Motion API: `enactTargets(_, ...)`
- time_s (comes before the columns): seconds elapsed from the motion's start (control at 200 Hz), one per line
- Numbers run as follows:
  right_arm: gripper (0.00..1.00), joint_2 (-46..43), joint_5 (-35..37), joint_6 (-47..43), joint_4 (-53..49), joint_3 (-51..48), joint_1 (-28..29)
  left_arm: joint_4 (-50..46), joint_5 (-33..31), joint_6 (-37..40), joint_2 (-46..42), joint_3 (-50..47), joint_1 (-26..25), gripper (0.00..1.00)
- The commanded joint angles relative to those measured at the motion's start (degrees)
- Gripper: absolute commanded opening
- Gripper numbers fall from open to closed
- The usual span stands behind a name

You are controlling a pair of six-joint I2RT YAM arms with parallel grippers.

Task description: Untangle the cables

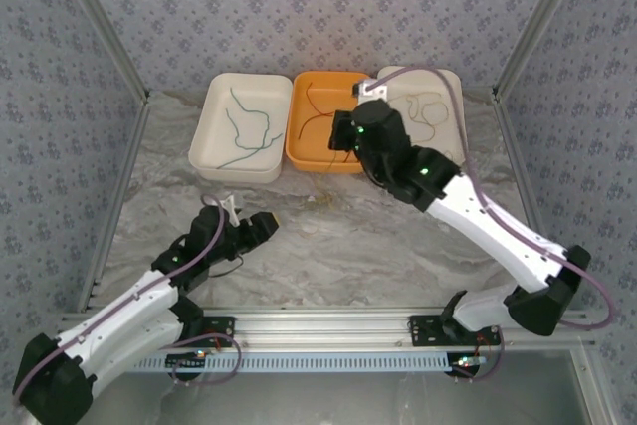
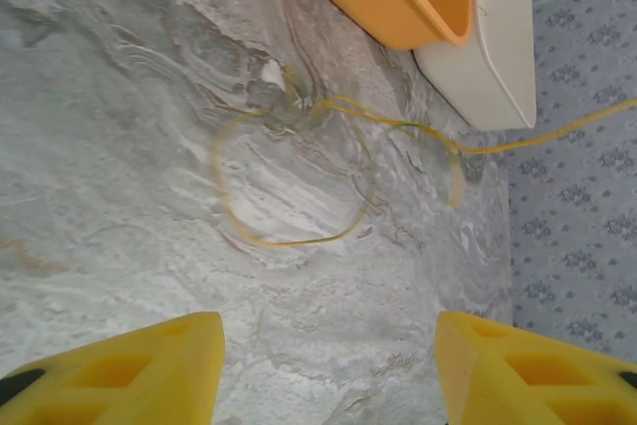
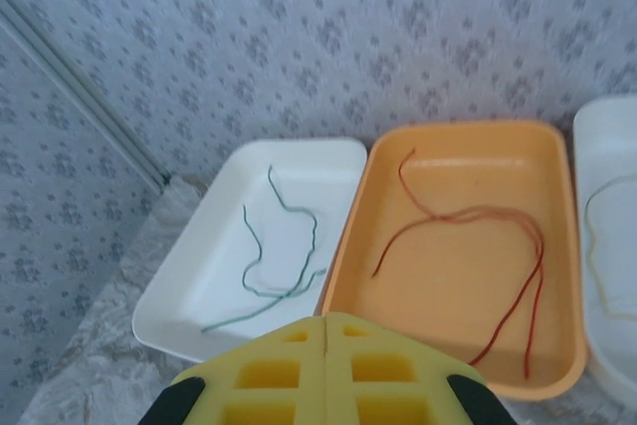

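Three cables lie apart in trays at the back: a green cable [image 1: 249,126] [image 3: 284,246] in the left white tray [image 1: 204,136], a red cable [image 1: 318,111] [image 3: 478,236] in the orange tray [image 1: 318,164], and a yellow-tan cable [image 1: 428,106] in the right white tray [image 1: 453,82]. Another yellow cable [image 2: 299,242] lies looped on the marble table ahead of my left gripper [image 2: 328,330] [image 1: 261,226], which is open with nothing between its fingers. My right gripper [image 3: 326,320] [image 1: 348,129] hovers over the orange tray's near edge, pads pressed together on a thin cable.
Patterned walls and metal frame posts [image 1: 109,47] close in the table on three sides. The orange tray's corner [image 2: 398,7] and a white tray [image 2: 498,57] sit just beyond the looped yellow cable. Bare marble lies between the two arms.
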Motion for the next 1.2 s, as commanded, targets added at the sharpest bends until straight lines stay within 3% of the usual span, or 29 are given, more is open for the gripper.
enactTargets(0.0, 0.00, -2.55, -1.06, -5.78, -8.79, 8.11, -1.74, 4.70, -4.33, 1.06, 2.77, 3.08, -3.06, 0.58)
enactTargets(0.33, 0.00, -0.04, -7.41, -10.22, -21.18, 30.18, -6.43, 11.24, -9.04, 3.32, 11.78, 5.62, -11.40, 0.54)
enactTargets(0.44, 0.00, 0.81, -9.44, -9.82, -23.08, 34.16, -7.68, 16.04, -9.74, 6.70, 14.49, 7.09, -15.08, 0.59)
enactTargets(0.67, 0.00, 0.13, -15.07, -7.02, -23.08, 32.47, -9.08, 15.16, -16.19, 22.59, 17.61, 13.02, -24.55, 0.72)
enactTargets(0.789, 0.00, 0.00, -18.43, -5.56, -22.48, 31.41, -9.10, 16.82, -19.77, 26.73, 17.99, 12.51, -27.17, 0.79)
enactTargets(0.944, 0.00, 0.25, -23.61, -5.02, -22.41, 31.25, -9.02, 14.33, -25.69, 26.21, 17.27, 11.82, -27.98, 0.80)
enactTargets(1.094, 0.00, 0.23, -27.13, -8.51, -23.47, 30.63, -9.08, 13.40, -30.25, 23.79, 7.72, 8.92, -27.94, 0.74)
enactTargets(1.194, 0.00, -0.37, -28.46, -10.87, -23.55, 28.75, -9.23, 5.56, -31.88, 20.06, 2.38, 9.92, -26.53, 0.69)
